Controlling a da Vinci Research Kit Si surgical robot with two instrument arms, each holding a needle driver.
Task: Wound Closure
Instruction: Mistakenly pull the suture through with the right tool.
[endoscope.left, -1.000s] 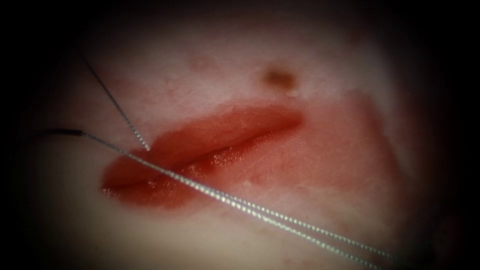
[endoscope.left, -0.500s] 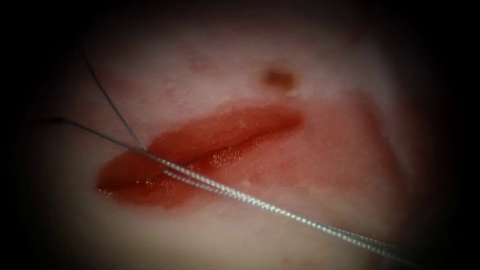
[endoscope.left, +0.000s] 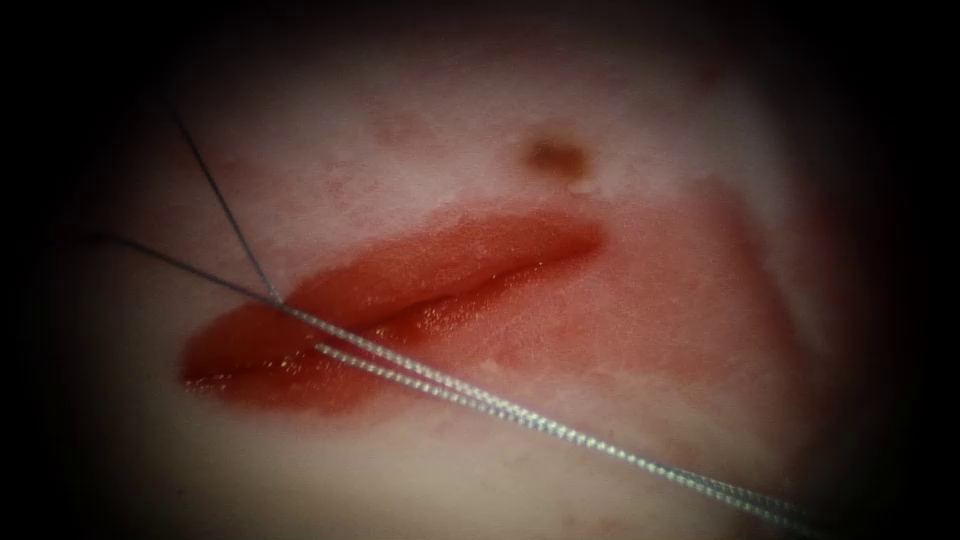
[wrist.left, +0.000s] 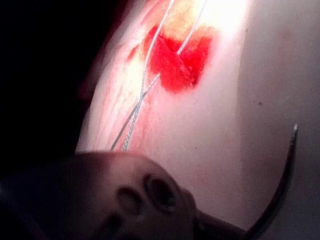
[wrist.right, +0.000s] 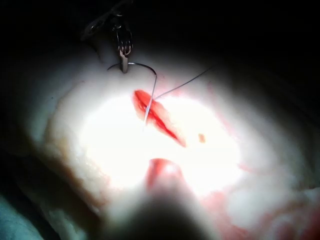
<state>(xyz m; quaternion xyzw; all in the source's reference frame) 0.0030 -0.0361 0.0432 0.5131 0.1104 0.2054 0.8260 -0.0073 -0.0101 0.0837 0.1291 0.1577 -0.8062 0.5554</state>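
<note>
The open red cut (endoscope.left: 420, 290) runs across the pale tissue (endoscope.left: 400, 150). Two strands of silvery thread (endoscope.left: 520, 415) rise taut from the lower right. One ends in the cut's lower lip. The other crosses its left end and runs on leftward. A thin dark strand (endoscope.left: 225, 205) climbs from that crossing. In the right wrist view my left tool (wrist.right: 123, 67) stands beyond the cut's far end, shut on the curved needle (wrist.right: 142, 66) near one end of its curve. The needle (wrist.left: 282, 175) is out of the tissue. My right tool (wrist.right: 162, 175) is a blur close to its own camera.
A small brown spot (endoscope.left: 558, 156) marks the tissue above the cut's right end. Red fluid stains the surface (endoscope.left: 680, 290) to the right of the cut. The tissue's edge (wrist.right: 55, 130) drops off into darkness around the lit area.
The two strands from the lower right have drawn close together and tauter. The strand running left has thinned and risen, and the cut's left end has stretched leftward.
</note>
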